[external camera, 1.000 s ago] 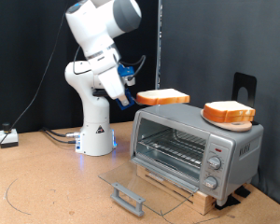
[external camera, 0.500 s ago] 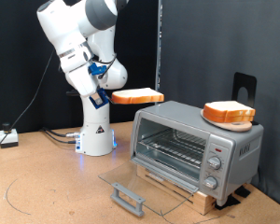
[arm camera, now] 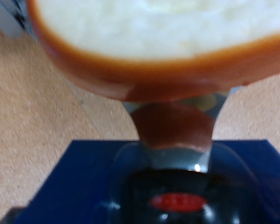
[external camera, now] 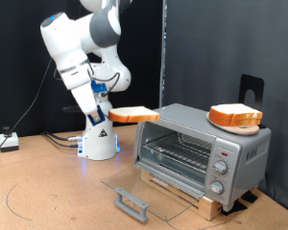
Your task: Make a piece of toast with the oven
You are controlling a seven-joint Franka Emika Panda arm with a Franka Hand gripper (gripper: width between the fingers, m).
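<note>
One open glass door (external camera: 149,188) lies flat in front of the oven (external camera: 202,149), whose wire rack (external camera: 178,151) shows inside. Off the oven's corner on the exterior view's left, the piece of toast (external camera: 133,114) hangs level in the air, resting on a spatula held by the gripper (external camera: 109,115); the wrist view shows the spatula's black handle clamped between the fingers. Behind, the arm (external camera: 77,48) bends down from its white base (external camera: 98,142), while two more slices sit stacked on a tan plate (external camera: 234,123) atop the oven.
</note>
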